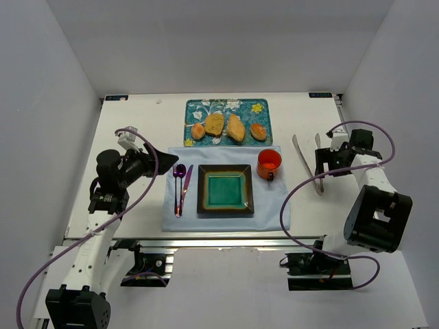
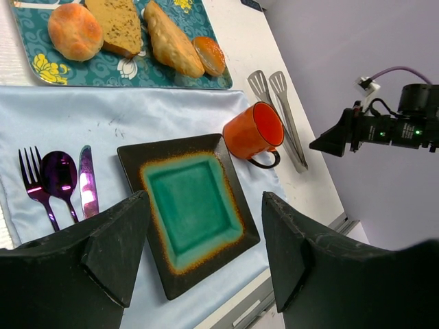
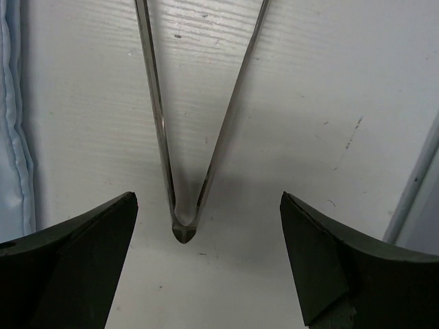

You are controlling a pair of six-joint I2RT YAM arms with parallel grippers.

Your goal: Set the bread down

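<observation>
Now the right gripper (image 3: pixel 209 200), jaws spread wide and empty, hangs over the tongs (image 3: pixel 184 226); best to lower squarely astride their hinge end before clamping.

The tongs (image 3: pixel 184 226) run off the right wrist view's top edge, and the tray (image 2: pixel 82 72) off the left's.

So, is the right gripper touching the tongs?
Apart. The right wrist view shows the tongs lying between the open jaws of the right gripper, with bare table on both sides.
</observation>
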